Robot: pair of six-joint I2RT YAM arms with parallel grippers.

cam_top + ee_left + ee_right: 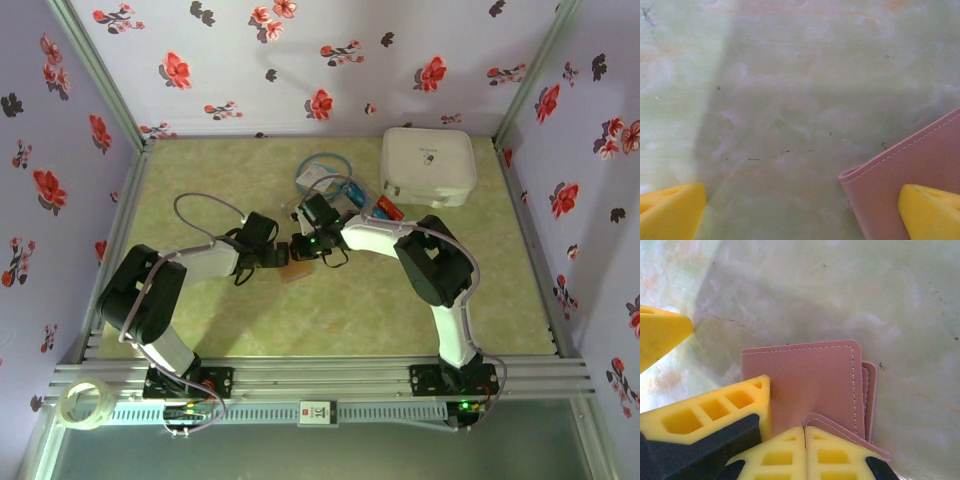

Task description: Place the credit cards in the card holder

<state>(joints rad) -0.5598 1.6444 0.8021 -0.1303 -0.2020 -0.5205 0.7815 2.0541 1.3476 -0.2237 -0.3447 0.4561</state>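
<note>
the card holder lies near the middle of the counter, between the two arms. it looks like thin, soft leather-like stuff with stitched edges, light and floppy, so its flaps will likely bend rather than stay open by themselves, and the smooth skin may slide on the glossy counter if pushed sideways. the right end effector is clenched and seems to pinch the edge of the upper flap, with the layers beneath showing along the holder's right edge. the left end effector is released and spread wide, one of its fingers over the left part of the cover, the other off it above bare counter. the credit cards lie to the far right, just beside the white case and apart from the holder. thin, stiff and flat, they would be hard to lift from above and are best taken by an edge. the tag with the blue cord sits on the far side of the holder. open counter lies near and left; the case crowds the far right.
</note>
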